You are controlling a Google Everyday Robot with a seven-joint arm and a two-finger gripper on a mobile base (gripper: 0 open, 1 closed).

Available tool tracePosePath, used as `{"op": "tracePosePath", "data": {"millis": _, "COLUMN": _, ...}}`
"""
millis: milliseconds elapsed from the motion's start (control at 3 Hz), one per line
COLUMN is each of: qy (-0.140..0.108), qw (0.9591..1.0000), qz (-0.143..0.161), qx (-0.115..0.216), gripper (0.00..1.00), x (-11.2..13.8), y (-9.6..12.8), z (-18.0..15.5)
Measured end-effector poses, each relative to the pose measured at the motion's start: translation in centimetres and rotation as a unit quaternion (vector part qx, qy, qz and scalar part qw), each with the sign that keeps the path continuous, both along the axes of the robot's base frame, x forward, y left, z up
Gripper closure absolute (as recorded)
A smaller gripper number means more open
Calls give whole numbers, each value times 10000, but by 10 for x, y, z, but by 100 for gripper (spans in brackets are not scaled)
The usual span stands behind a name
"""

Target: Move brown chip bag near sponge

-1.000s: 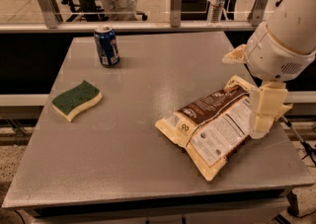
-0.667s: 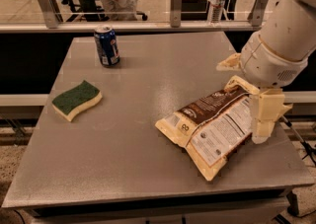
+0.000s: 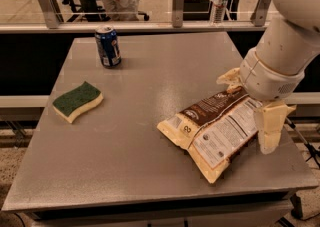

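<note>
As I judge it, nearly everything is left: the brown chip bag (image 3: 215,131) lies on the table's (image 3: 150,171) right front, well apart from the sponge (image 3: 77,101) at left, with my gripper (image 3: 247,111) at its right end, fingers spread either side, not clamped.

Grey table (image 3: 150,86) carrying sponge (image 3: 77,101), blue can (image 3: 108,46), brown chip bag (image 3: 215,131), pincer (image 3: 245,113) at bag's right end

hidden and cut off, right side of tabletop (image 3: 150,86)
can't make out right end of brown chip bag (image 3: 210,112) under end effector (image 3: 246,112) at tabletop's right edge; can't follow arm (image 3: 292,26) past upper right corner; can't read label (image 3: 227,133) print.
</note>
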State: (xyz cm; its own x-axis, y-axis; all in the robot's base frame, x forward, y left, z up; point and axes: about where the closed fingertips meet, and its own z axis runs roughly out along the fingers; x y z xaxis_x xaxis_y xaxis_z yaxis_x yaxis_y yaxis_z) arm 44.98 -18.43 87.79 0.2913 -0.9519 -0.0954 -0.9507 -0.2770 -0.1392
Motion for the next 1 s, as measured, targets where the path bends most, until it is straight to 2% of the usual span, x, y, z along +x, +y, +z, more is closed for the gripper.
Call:
{"op": "tracePosePath", "data": {"millis": 333, "qy": -25, "qw": 9999, "qz": 76, "qx": -116, "gripper": 15, "x": 3, "y": -2, "z": -11}}
{"op": "tracePosePath", "data": {"millis": 1000, "qy": -128, "qw": 9996, "qz": 138, "qx": -230, "gripper": 62, "x": 14, "y": 1, "z": -13}}
